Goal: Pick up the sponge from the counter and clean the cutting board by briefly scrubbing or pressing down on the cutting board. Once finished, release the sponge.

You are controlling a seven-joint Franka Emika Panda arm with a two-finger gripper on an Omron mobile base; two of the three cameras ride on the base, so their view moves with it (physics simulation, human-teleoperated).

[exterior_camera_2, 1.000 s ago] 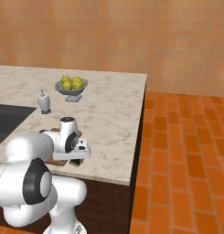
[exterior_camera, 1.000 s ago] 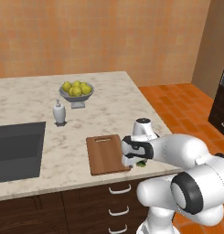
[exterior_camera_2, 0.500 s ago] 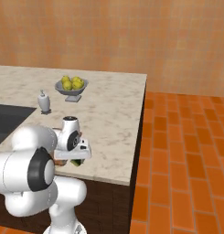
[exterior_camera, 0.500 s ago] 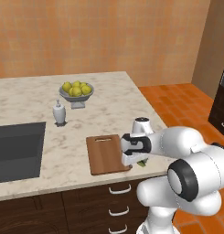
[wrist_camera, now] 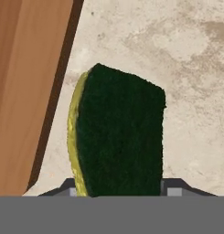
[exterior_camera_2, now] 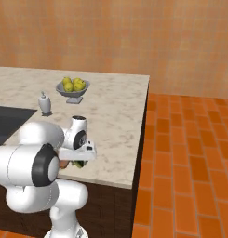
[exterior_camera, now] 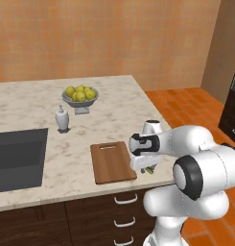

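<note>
The sponge (wrist_camera: 118, 132) lay green face up on the counter (wrist_camera: 191, 68), just beside the cutting board (wrist_camera: 26, 82). The gripper (wrist_camera: 119, 188) straddled it, fingertips at both sides, probably for lifting; whether they gripped was unclear.

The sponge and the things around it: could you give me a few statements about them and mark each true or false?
1. The sponge lies on top of the cutting board. False: it is on the counter, beside the board.
2. The sponge's dark green face is toward the hand camera. True.
3. The bowl of lemons stands on the cutting board. False: it stands on the counter, farther back.
4. The claw is down at the sponge, a fingertip on each side. True.
5. The sink basin holds the white bottle. False: the bottle stands on the counter by the basin.
</note>
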